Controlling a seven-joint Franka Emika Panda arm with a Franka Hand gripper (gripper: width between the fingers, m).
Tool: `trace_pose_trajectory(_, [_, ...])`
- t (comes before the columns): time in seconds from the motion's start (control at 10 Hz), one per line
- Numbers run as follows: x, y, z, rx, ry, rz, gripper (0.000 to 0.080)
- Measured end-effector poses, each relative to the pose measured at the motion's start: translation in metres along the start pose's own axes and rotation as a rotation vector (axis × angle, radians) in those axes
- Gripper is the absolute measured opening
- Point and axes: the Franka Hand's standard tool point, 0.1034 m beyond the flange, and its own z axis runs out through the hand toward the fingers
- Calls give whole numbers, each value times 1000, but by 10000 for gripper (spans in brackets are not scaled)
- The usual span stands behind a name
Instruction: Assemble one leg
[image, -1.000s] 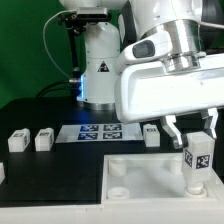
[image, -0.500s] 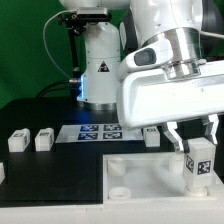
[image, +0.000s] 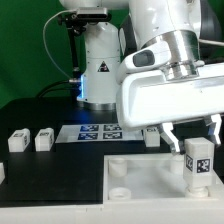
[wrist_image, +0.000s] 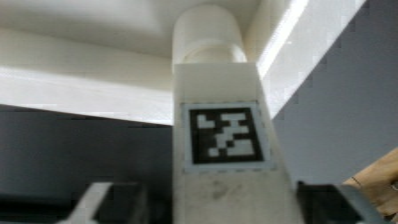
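The leg (image: 197, 165) is a small white block with a black-and-white tag. It stands upright on the near right corner of the large white plate (image: 140, 182), seen from the exterior view. My gripper (image: 192, 135) hangs right over it, open, with one finger on each side of the leg's top and a gap showing. In the wrist view the leg (wrist_image: 226, 130) runs straight away from the camera between the two fingers (wrist_image: 98, 205), with the gripper (wrist_image: 222, 208) around its near end. The plate (wrist_image: 71, 75) lies pale behind it.
Three more white legs lie on the black table: two at the exterior view's left (image: 16, 140) (image: 43, 140) and one behind the plate (image: 151, 135). The marker board (image: 95, 131) lies at the back, in front of the arm's base (image: 100, 70).
The leg has sunk a little lower on the plate's corner. The fingers now stand slightly wider apart around its top.
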Motion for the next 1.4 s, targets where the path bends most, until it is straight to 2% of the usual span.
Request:
trace_pose_trajectory(0.1, [0,0,0,0,0,0,606])
trace_pose_trajectory(0.2, [0,0,0,0,0,0,606])
trace_pose_trajectory(0.3, [0,0,0,0,0,0,641])
trace_pose_trajectory(0.9, [1,0,-1,1,-4,0,649])
trace_pose_trajectory(1.0, [6,0,-6,2,-12,-3,649])
trace_pose_trajectory(1.2, [17,-7,-13,19,-94,-11,649])
trace_pose_trajectory(1.3, [24,-6,-15,18,-88,-11,649])
trace_pose_trajectory(1.4, [19,-6,-11,31,-167,-8,649])
